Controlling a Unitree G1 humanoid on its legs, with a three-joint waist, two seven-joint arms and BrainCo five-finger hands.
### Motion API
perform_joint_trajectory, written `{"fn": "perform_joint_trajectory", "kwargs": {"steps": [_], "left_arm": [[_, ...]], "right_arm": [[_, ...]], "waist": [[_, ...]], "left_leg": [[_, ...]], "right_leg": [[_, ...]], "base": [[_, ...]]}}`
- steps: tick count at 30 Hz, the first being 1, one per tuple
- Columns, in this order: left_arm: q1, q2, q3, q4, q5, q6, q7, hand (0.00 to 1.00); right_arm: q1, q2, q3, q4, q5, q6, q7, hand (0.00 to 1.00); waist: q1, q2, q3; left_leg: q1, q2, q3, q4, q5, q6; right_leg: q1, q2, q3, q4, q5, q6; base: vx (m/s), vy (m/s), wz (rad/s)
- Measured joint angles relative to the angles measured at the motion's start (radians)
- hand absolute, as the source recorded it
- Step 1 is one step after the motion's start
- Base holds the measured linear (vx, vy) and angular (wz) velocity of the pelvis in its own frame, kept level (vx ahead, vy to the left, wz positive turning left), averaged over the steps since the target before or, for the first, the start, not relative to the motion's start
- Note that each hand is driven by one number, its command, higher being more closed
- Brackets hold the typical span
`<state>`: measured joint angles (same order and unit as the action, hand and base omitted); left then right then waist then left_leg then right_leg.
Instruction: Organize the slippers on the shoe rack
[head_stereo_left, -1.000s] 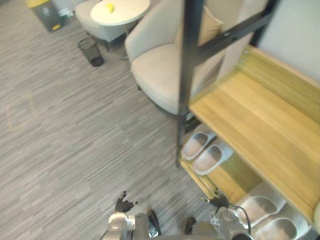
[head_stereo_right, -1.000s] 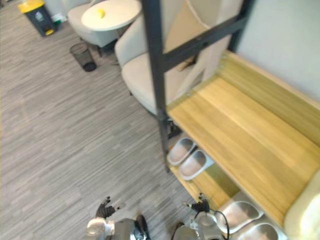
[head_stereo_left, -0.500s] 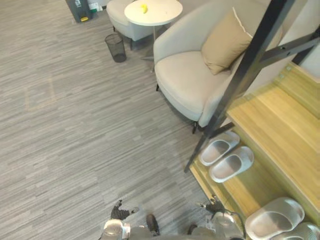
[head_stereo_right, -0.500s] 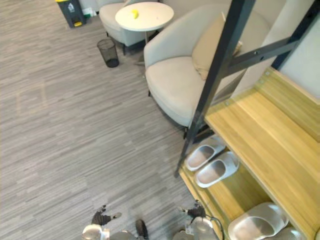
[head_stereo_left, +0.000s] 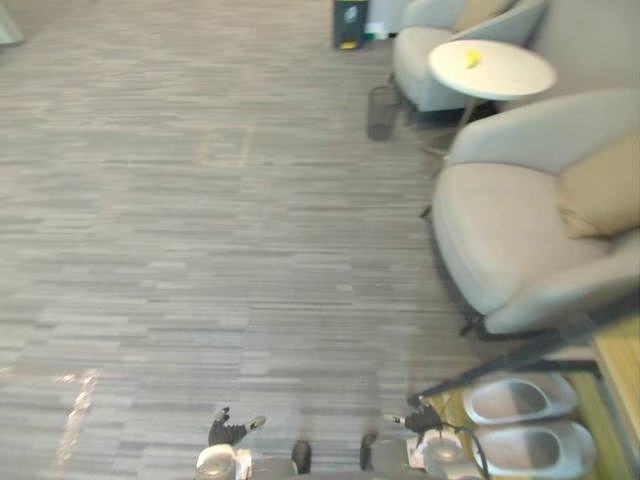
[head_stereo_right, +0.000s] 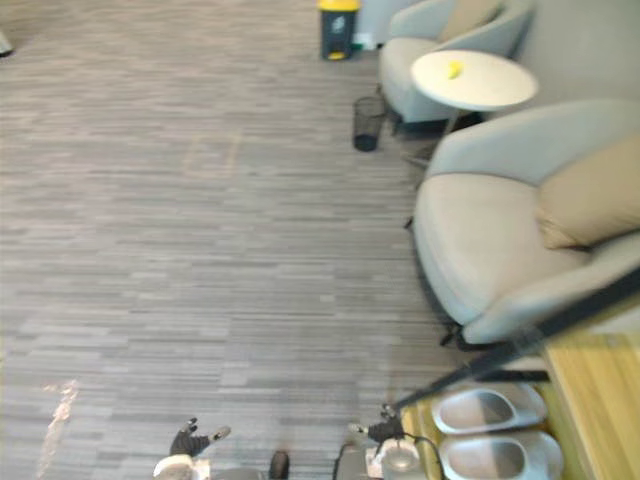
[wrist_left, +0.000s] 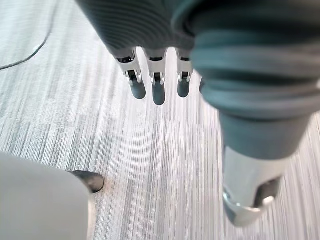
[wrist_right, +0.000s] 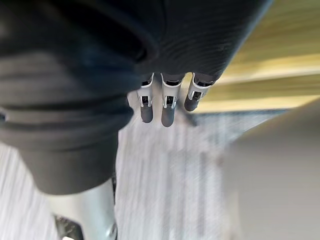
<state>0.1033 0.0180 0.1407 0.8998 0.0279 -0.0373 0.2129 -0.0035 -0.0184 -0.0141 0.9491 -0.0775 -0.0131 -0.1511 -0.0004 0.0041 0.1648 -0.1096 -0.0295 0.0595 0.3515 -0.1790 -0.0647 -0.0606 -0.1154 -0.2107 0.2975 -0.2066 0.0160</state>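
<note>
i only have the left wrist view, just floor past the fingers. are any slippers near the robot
Observer: Yes. Two pale slippers sit side by side low in the shoe rack, at the robot's right.
Operator: is the right hand on them
Observer: No. In its own wrist view the right hand hangs with straight fingers and holds nothing, with floor and the rack's wood beyond it.

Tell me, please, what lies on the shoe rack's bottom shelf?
Two pale grey slippers lie side by side at its end by the armchair. The wooden shelf above covers the rest.
</note>
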Motion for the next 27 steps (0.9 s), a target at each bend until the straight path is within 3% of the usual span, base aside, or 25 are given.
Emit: {"fn": "perform_joint_trajectory", "kwargs": {"steps": [1, 3, 6, 7, 8, 10, 12, 14, 16, 17, 18, 20, 22, 23, 25, 27], "left_arm": [[0.007, -0.002, 0.005, -0.011, -0.002, -0.001, 0.001, 0.0], [0.016, -0.005, 0.015, -0.037, -0.011, -0.002, 0.0, 0.0], [0.014, -0.004, 0.018, -0.045, -0.012, -0.002, 0.0, 0.0], [0.004, -0.002, 0.022, -0.044, -0.012, -0.001, 0.0, 0.0], [-0.001, -0.001, 0.022, -0.043, -0.012, -0.001, 0.0, 0.0], [-0.014, 0.009, 0.021, -0.046, -0.015, -0.003, 0.0, 0.0], [-0.025, 0.011, 0.02, -0.045, -0.015, -0.002, 0.0, 0.0], [-0.017, 0.011, 0.027, -0.044, -0.016, -0.003, 0.0, 0.0], [-0.005, 0.004, 0.026, -0.036, -0.018, 0.0, -0.002, 0.0], [-0.005, 0.008, 0.027, -0.035, -0.025, 0.0, -0.001, 0.0], [-0.004, 0.017, 0.025, -0.031, -0.029, 0.003, -0.001, 0.0], [0.002, 0.037, 0.024, -0.022, -0.03, 0.005, 0.0, 0.0], [0.004, 0.04, 0.024, -0.015, -0.03, 0.005, 0.0, 0.0], [0.0, 0.037, 0.024, -0.007, -0.03, 0.005, -0.001, 0.0], [-0.014, 0.032, 0.024, 0.014, -0.03, 0.006, -0.001, 0.0], [-0.038, 0.027, 0.018, 0.025, -0.03, 0.006, -0.003, 0.0]], "right_arm": [[0.003, 0.007, 0.0, -0.006, 0.001, 0.001, -0.001, 0.0], [0.018, 0.014, 0.001, -0.03, 0.002, 0.001, -0.006, 0.0], [0.014, 0.01, 0.0, -0.033, 0.001, 0.001, -0.013, 0.0], [0.007, 0.006, -0.001, -0.03, 0.001, 0.002, -0.015, 0.0], [0.01, 0.002, -0.002, -0.025, 0.001, 0.005, -0.015, 0.0], [0.008, -0.003, -0.002, -0.011, 0.0, 0.01, -0.017, 0.0], [-0.012, 0.0, -0.013, 0.034, -0.001, 0.017, -0.017, 0.0], [-0.014, 0.002, -0.024, 0.059, -0.003, 0.02, -0.017, 0.0], [-0.002, -0.004, -0.062, 0.064, -0.003, 0.018, -0.018, 0.0], [-0.001, -0.007, -0.07, 0.054, -0.002, 0.018, -0.018, 0.0], [0.0, -0.007, -0.081, 0.054, -0.002, 0.017, -0.018, 0.0], [0.004, -0.009, -0.085, 0.052, -0.002, 0.015, -0.02, 0.0], [0.0, -0.008, -0.102, 0.043, 0.003, 0.0, -0.021, 0.0], [-0.005, -0.009, -0.103, 0.04, 0.003, -0.007, -0.021, 0.0], [-0.016, -0.009, -0.106, 0.027, 0.006, -0.012, -0.021, 0.0], [-0.017, 0.0, -0.144, 0.017, 0.01, -0.011, -0.019, 0.0]], "waist": [[0.003, 0.0, 0.003], [0.008, 0.01, 0.009], [0.01, 0.011, 0.013], [0.01, 0.016, 0.022], [0.011, 0.018, 0.025], [0.035, -0.011, 0.029], [0.057, -0.017, 0.033], [0.058, -0.023, 0.032], [0.048, -0.018, 0.026], [0.047, -0.023, 0.028], [0.04, -0.043, 0.033], [0.031, -0.053, 0.036], [0.005, -0.058, 0.041], [0.002, -0.054, 0.044], [-0.002, -0.042, 0.052], [-0.016, -0.055, 0.058]], "left_leg": [[-0.023, 0.024, 0.056, 0.069, -0.02, -0.014], [-0.054, 0.148, 0.248, 0.225, -0.075, 0.016], [-0.098, 0.229, 0.332, 0.153, -0.069, 0.041], [-0.119, 0.236, 0.347, 0.089, -0.015, 0.034], [-0.115, 0.227, 0.359, 0.088, 0.004, 0.035], [-0.113, 0.139, 0.359, 0.033, 0.011, 0.052], [-0.114, 0.11, 0.359, 0.032, 0.007, 0.062], [-0.067, 0.076, 0.348, 0.009, -0.012, 0.095], [0.011, 0.042, 0.303, -0.056, -0.035, 0.103], [0.042, 0.025, 0.286, -0.082, -0.039, 0.106], [0.088, 0.009, 0.256, -0.116, -0.042, 0.11], [0.152, 0.006, 0.21, -0.162, -0.047, 0.119], [0.235, 0.024, 0.179, -0.209, -0.057, 0.113], [0.255, 0.033, 0.174, -0.217, -0.068, 0.107], [0.291, 0.058, 0.157, -0.233, -0.092, 0.084], [0.35, 0.055, 0.095, -0.254, -0.133, 0.047]], "right_leg": [[0.032, 0.006, -0.017, -0.017, 0.0, 0.0], [0.133, 0.029, -0.078, -0.066, -0.003, -0.004], [0.179, 0.014, -0.121, -0.097, -0.019, 0.02], [0.198, -0.009, -0.145, -0.098, -0.045, 0.053], [0.204, -0.019, -0.151, -0.095, -0.053, 0.066], [0.207, -0.068, -0.164, -0.141, -0.038, 0.079], [0.234, -0.082, -0.17, -0.19, 0.009, 0.11], [0.282, -0.1, -0.176, -0.182, 0.031, 0.136], [0.201, -0.164, -0.158, 0.134, 0.024, 0.15], [0.14, -0.198, -0.142, 0.288, 0.044, 0.132], [0.042, -0.21, -0.073, 0.497, 0.014, 0.117], [-0.059, -0.154, -0.025, 0.617, -0.054, 0.091], [-0.17, -0.087, -0.056, 0.527, -0.099, 0.035], [-0.204, -0.064, -0.063, 0.474, -0.098, 0.031], [-0.264, -0.003, -0.076, 0.262, -0.042, 0.024], [-0.286, 0.024, -0.043, -0.059, 0.15, 0.029]], "base": [[0.24, -0.078, 0.69], [0.22, -0.041, 0.54], [0.2, 0.095, 0.46], [0.2, 0.213, 0.5], [0.25, 0.274, 0.57], [0.24, 0.239, 0.43], [0.24, 0.192, 0.36], [0.24, 0.166, 0.47], [0.21, 0.15, 0.52], [0.25, 0.121, 0.49], [0.22, 0.066, 0.6], [0.27, 0.019, 0.65], [0.37, -0.039, 0.55], [0.45, -0.073, 0.38], [0.37, -0.083, 0.33], [0.49, -0.161, 0.78]]}}
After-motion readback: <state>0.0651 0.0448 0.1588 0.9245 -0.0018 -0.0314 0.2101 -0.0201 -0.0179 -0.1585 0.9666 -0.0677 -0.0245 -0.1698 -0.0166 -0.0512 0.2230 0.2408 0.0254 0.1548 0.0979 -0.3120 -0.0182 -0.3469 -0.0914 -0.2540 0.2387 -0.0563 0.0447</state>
